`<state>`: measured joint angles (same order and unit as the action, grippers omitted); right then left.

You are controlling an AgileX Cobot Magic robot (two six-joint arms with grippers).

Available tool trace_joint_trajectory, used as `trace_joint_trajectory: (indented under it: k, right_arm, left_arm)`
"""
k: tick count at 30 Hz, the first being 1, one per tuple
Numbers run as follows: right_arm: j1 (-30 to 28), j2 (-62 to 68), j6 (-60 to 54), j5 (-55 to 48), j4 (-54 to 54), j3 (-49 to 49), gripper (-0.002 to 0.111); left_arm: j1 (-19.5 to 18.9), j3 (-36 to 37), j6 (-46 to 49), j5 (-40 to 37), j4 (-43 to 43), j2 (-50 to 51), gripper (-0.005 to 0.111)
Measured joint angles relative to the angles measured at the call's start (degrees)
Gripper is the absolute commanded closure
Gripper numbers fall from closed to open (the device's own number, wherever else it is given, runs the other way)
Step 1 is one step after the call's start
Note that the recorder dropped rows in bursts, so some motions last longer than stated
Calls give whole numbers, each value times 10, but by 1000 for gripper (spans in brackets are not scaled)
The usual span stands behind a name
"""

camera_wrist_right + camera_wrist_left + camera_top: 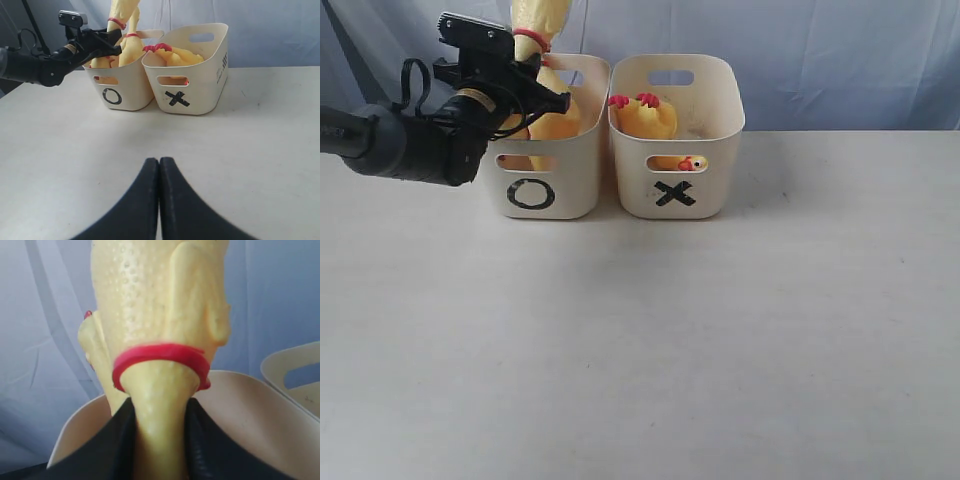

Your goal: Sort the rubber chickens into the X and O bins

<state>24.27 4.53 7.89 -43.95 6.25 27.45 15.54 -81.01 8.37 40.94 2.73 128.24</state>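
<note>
Yellow chicken [544, 18] upright in O bin [576, 182]

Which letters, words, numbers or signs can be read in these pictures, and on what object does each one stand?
"O": a black mark on the front of the left tub.
"X": a black mark on the front of the right tub.
Dark bars on the side of the right tub: too small to read.
No other text shows.

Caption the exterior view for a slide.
Left gripper holds rubber chicken over O bin; second chicken lies in X bin.
</note>
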Motion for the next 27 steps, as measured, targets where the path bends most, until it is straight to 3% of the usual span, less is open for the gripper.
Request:
trace_joint_trajectory:
  k: [15, 27]
  right_arm:
    - [0, 0, 0, 0, 0, 0, 108]
    - [0, 0, 0, 0, 0, 0, 108]
  left_arm:
    - [0, 53, 0, 45, -1, 0, 107]
    - [0, 52, 0, -20, -71, -6, 107]
